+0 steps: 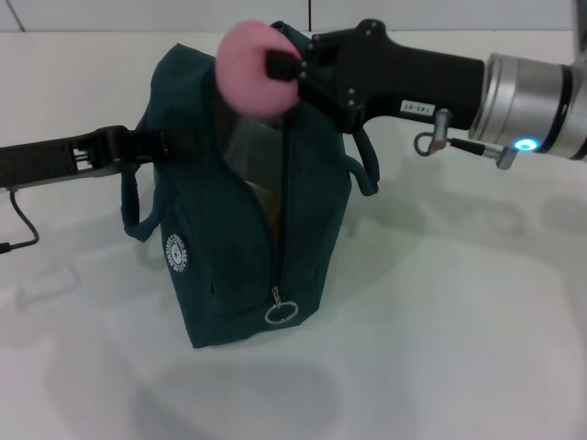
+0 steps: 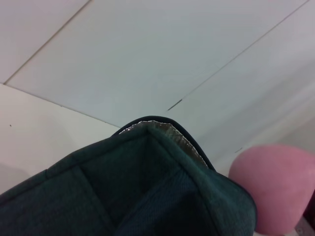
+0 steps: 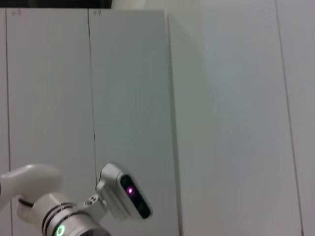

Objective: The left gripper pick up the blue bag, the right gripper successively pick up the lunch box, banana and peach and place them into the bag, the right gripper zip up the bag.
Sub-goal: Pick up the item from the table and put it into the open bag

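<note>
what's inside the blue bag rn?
Through the blue bag's open zipper: silver lining, a clear surface and a yellow-orange bit. The rest is hidden by fabric. The peach is above, in the right gripper.

The round pink peach (image 1: 252, 71) fills the top of the dark teal fabric bag's (image 1: 220, 257) unzipped mouth; white tabletop (image 1: 459, 321) lies bare alongside.

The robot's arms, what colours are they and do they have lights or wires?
The right tool is a black claw on a chunky black arm bearing a small white label. Behind it sits a shiny silver ring with a glowing blue-green light, plus a small metal hook. The left tool is black too, slimmer looking, with a thin black cable looping beneath its arm.
</note>
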`<state>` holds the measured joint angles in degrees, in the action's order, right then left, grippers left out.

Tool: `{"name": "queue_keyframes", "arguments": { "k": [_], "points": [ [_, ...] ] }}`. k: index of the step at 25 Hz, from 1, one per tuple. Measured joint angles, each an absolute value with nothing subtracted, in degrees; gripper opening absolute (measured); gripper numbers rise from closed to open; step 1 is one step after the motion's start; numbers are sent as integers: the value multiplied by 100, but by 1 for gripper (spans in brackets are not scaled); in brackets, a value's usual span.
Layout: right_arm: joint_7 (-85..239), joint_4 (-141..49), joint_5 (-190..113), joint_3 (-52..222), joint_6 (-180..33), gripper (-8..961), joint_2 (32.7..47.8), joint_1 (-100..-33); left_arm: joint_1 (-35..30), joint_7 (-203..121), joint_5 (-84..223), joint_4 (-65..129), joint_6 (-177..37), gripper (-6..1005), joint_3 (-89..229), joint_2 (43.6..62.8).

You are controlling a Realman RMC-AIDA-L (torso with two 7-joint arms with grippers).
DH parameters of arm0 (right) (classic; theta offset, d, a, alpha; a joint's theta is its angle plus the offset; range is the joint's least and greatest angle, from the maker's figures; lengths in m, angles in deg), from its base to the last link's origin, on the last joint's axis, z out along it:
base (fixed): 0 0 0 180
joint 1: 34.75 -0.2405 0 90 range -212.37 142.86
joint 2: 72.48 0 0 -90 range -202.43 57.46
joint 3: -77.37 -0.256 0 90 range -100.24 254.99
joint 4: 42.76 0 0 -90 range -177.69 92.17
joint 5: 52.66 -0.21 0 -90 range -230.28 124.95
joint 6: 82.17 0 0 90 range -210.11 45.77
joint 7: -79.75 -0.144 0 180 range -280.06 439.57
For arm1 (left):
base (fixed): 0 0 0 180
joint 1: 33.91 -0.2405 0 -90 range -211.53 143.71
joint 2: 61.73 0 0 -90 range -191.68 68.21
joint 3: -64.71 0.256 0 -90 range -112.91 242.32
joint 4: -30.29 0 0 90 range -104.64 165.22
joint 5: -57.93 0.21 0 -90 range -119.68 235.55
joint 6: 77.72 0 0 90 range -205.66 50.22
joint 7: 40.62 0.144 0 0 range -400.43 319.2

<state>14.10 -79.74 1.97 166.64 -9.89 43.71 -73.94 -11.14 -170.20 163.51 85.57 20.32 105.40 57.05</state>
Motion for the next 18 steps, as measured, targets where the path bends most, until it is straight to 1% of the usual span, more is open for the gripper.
{"name": "queue_keyframes", "arguments": {
  "k": [15, 18],
  "points": [
    [1358, -7970, 190, 17043, -1455, 96, 4370, -7414, -1124, -16999, 16344, 8557, 2009, 63, 10540, 5709],
    [1357, -7972, 190, 17045, -1468, 163, 4371, -7404, -1120, -16999, 16342, 8557, 2008, 63, 10539, 5705]
  ]
}}
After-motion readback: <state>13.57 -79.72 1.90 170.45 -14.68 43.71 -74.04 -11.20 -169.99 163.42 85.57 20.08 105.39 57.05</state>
